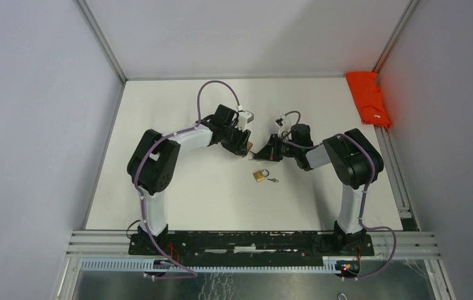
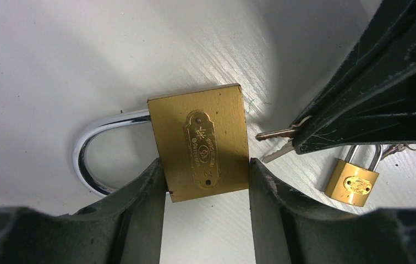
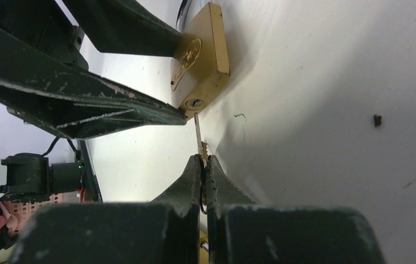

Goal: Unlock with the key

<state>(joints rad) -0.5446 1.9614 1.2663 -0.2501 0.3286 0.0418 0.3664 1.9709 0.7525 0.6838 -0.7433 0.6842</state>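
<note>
Right wrist view, nearest the lens: the right end effector (image 3: 203,159) is seen fully closed, with the key (image 3: 198,132) pinched by its head between the fingertips. The blade is pointed at the keyway (image 3: 195,103) in the bottom face of the brass padlock (image 2: 203,143). The tip is judged to sit just beside the opening, not yet inserted.

The padlock is clamped between the shackle end and the keyway end of its body by the left end effector (image 2: 207,168), jaws partly open to the body's width. It is held low over the desk (image 2: 57,55); contact with the desk cannot be told. The shackle (image 2: 93,148) is turned away from the key; one leg is hidden.

Risks noted:
- If the blade is slightly off line or rotated, the tip is expected to catch on the brass face and the key to pivot in the thin pinch.
- The body is gripped only near one side, so a push could slide or twist the padlock.
- A small padlock (image 2: 353,184) lies nearby and could be struck.
</note>
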